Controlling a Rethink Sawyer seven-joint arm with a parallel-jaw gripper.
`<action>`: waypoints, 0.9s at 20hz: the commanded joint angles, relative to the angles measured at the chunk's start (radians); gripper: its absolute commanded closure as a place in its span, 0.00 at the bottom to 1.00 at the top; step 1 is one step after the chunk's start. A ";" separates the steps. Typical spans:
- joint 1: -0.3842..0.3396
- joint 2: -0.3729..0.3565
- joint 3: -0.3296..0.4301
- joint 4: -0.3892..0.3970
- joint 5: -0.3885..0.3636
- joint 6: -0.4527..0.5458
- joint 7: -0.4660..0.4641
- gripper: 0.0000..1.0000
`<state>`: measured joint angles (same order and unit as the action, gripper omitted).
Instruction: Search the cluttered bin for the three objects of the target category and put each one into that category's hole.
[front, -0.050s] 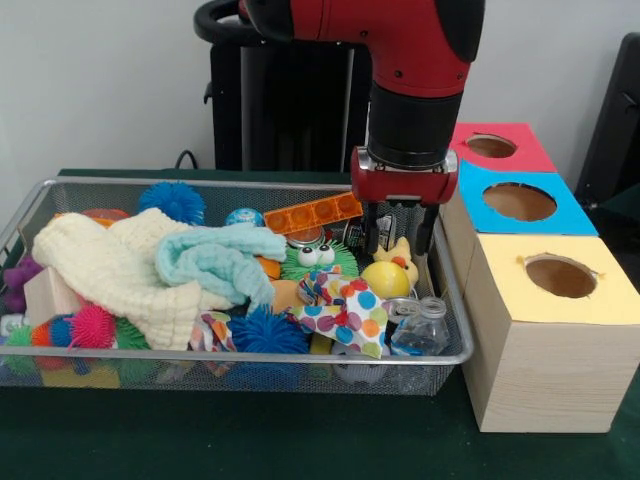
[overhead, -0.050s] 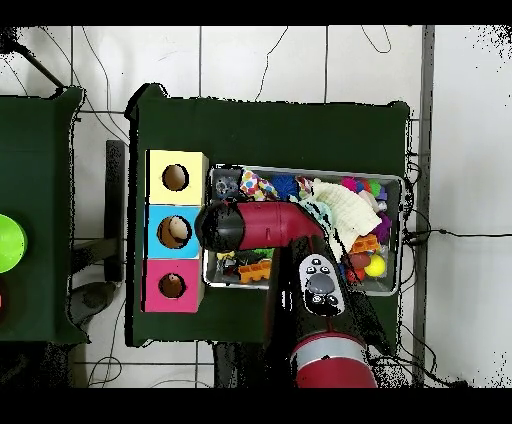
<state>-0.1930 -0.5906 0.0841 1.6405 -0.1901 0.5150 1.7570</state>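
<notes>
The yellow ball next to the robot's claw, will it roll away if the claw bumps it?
Probably only a little. The yellow ball is round and looks smooth, so it rolls easily, but the spotted cloth and other toys crowd it. It could slip between the gripper fingers.

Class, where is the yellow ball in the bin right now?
In the front view, the yellow ball lies at the bin's right end, just below the gripper, beside the polka-dot cloth and behind the clear bottle.
</notes>
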 joint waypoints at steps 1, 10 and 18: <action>0.012 0.044 -0.009 0.082 -0.052 -0.077 0.111 0.00; 0.039 0.055 -0.034 0.117 -0.060 -0.138 0.114 0.00; 0.071 0.087 -0.067 0.125 -0.059 -0.200 0.126 0.00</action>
<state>-0.1308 -0.5635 0.0279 1.7186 -0.1895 0.4024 1.7570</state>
